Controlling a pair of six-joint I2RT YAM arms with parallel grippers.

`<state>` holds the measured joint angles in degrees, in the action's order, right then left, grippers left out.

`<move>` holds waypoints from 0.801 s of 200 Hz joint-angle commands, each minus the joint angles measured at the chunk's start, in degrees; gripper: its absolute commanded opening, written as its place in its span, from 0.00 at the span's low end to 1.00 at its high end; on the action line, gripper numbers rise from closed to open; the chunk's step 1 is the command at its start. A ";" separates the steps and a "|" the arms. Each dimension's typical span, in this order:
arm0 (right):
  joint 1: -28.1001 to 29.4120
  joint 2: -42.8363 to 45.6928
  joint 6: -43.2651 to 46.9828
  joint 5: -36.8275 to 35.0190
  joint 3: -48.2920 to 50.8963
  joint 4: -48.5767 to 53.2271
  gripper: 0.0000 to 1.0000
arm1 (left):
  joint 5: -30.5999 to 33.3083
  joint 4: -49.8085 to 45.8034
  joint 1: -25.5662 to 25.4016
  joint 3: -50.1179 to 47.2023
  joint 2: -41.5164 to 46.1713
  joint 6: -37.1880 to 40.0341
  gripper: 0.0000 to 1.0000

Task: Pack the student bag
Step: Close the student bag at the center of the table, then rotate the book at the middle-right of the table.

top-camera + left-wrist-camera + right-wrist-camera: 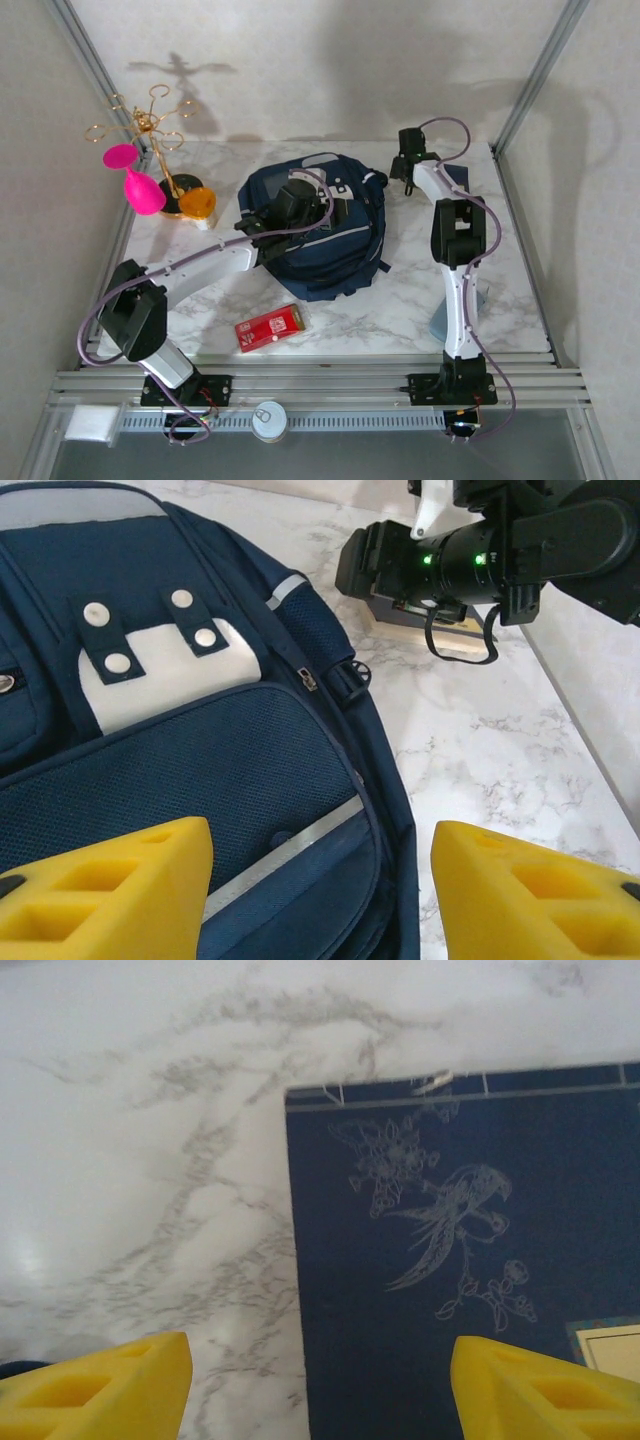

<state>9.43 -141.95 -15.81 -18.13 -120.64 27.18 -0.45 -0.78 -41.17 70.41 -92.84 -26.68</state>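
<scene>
Gripper left (322,832) wide, empty, over backpack (200,750) | gripper right (320,1345) likewise, over book (450,1260)

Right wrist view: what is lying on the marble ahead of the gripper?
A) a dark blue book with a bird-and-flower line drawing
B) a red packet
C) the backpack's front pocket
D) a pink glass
A: a dark blue book with a pale bird-and-flower drawing lies flat on the marble table, ahead of the right gripper, whose yellow fingers stand apart.
</scene>
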 commanded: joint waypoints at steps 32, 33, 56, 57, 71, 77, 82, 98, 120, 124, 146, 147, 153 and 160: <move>-0.11 -1.66 -1.41 -7.64 -0.04 6.52 0.64 | -1.22 2.10 1.34 -1.07 -2.94 -1.54 0.59; -0.11 -1.53 -1.46 -7.63 0.31 6.46 0.64 | -1.22 2.10 1.35 -1.07 -2.95 -1.54 0.59; -0.67 3.38 -3.30 -7.68 8.77 3.30 0.58 | -2.11 2.52 1.35 -1.24 -3.15 -1.95 0.59; -0.70 3.50 -3.37 -7.70 9.16 3.22 0.58 | -2.15 2.57 1.35 -1.24 -3.14 -1.96 0.59; -1.08 7.14 -4.47 -7.86 14.66 1.58 0.56 | -2.96 2.96 1.35 -1.24 -3.26 -2.30 0.59; -1.33 8.77 -4.83 -8.10 17.15 0.84 0.55 | -3.21 3.04 1.35 -1.29 -3.23 -2.56 0.59; -1.51 10.24 -5.08 -8.34 19.23 0.31 0.54 | -3.43 3.06 1.35 -1.33 -3.27 -2.72 0.59; -2.16 15.30 -5.93 -8.69 25.87 -1.08 0.51 | -4.33 3.30 1.35 -1.72 -2.89 -3.10 0.59; -2.28 23.82 -6.23 -7.81 36.17 -2.41 0.49 | -4.63 3.63 1.33 -3.01 -1.77 -3.86 0.59; -2.31 25.46 -6.33 -7.58 37.79 -2.49 0.49 | -4.78 3.67 1.23 -3.27 -1.56 -3.95 0.59; -2.39 33.95 -6.62 -4.12 46.06 -4.89 0.53 | -4.82 4.29 1.27 -4.86 -0.02 -4.43 0.59; -2.44 34.16 -6.61 -3.76 46.13 -5.01 0.53 | -4.78 4.33 1.27 -4.94 0.00 -4.44 0.59; -2.63 34.98 -6.68 -1.48 46.19 -5.69 0.54 | -4.69 4.44 1.27 -5.19 0.26 -4.50 0.59; -2.83 35.04 -6.84 0.18 45.49 -6.25 0.55 | -4.58 4.54 1.27 -5.35 0.37 -4.53 0.59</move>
<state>6.90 -111.48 -21.15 -23.00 -75.72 24.51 -4.19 1.91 -40.23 66.19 -95.24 -30.06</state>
